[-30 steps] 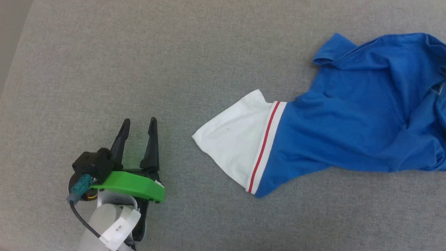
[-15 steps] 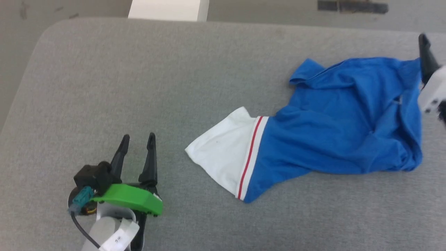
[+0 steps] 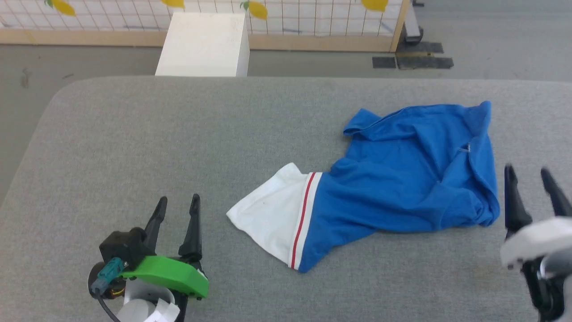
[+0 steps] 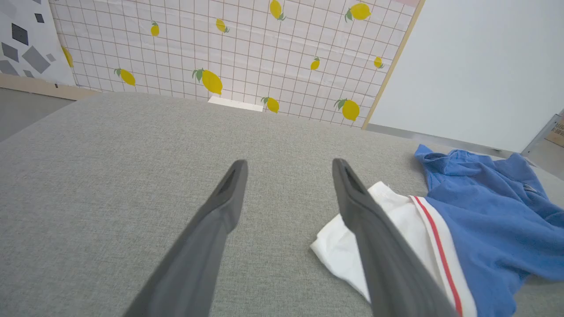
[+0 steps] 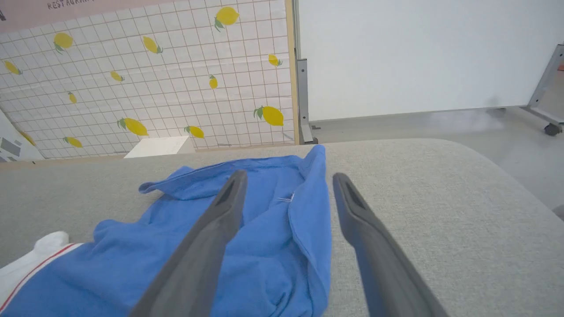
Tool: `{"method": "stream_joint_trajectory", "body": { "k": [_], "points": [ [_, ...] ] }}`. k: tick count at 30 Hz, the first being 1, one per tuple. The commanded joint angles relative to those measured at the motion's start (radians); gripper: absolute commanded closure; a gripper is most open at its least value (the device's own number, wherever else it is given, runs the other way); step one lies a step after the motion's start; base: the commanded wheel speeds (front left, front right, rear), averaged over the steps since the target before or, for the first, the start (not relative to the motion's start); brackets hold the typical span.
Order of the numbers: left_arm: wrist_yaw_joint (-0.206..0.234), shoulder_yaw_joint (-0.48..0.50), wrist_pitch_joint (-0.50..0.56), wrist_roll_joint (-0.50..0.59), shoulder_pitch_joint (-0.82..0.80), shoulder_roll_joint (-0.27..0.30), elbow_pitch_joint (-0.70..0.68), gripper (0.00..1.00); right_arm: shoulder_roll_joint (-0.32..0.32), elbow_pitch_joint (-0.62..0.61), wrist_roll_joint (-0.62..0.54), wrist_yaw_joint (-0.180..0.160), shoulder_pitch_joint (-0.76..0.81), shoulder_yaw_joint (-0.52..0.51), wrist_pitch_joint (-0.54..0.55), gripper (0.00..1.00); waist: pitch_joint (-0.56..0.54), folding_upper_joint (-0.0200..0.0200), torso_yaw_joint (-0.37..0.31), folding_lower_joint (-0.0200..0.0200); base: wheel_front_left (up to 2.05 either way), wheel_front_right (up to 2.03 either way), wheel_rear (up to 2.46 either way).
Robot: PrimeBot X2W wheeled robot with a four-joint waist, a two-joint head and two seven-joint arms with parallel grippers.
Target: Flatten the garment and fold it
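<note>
Blue garment (image 3: 415, 188) — on table between grippers (untouched)

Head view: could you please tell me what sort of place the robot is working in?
Probably an indoor test lab: a grey fabric-covered table holds the garment, a wood-framed lemon-print panel stands behind, and the bare grey floor carries dark patches.

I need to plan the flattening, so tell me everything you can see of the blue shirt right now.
The garment is a bright blue jersey shirt, soft and thin-looking. One white sleeve, edged by a red stripe, points toward the left gripper. It lies crumpled and creased, edges folded over, on the grey padded table. Both open grippers stand clear of it, the right gripper beside its right edge.
</note>
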Motion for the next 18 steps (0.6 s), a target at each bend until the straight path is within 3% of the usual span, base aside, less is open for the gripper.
{"method": "stream_joint_trajectory", "body": {
  "k": [1,10,18],
  "points": [
    [0.005,-0.001,0.004,-0.014,0.013,0.003,-0.006,0.00,0.017,-0.017,0.011,-0.001,0.036,-0.011,-0.005,0.00,-0.021,0.0000,-0.009,0.0001,0.00,0.00,0.00],
    [0.016,-0.009,0.039,-0.029,0.010,0.000,-0.004,0.00,0.061,-0.075,0.022,-0.001,0.109,-0.049,0.018,0.00,-0.024,0.0000,-0.020,0.0001,0.00,0.00,0.00],
    [0.000,-0.084,0.240,-0.010,-0.220,0.008,0.060,0.00,0.068,-0.113,0.017,-0.001,0.076,-0.055,0.037,0.00,0.037,0.0000,-0.029,0.0001,0.00,0.00,0.00]
  ]
}}
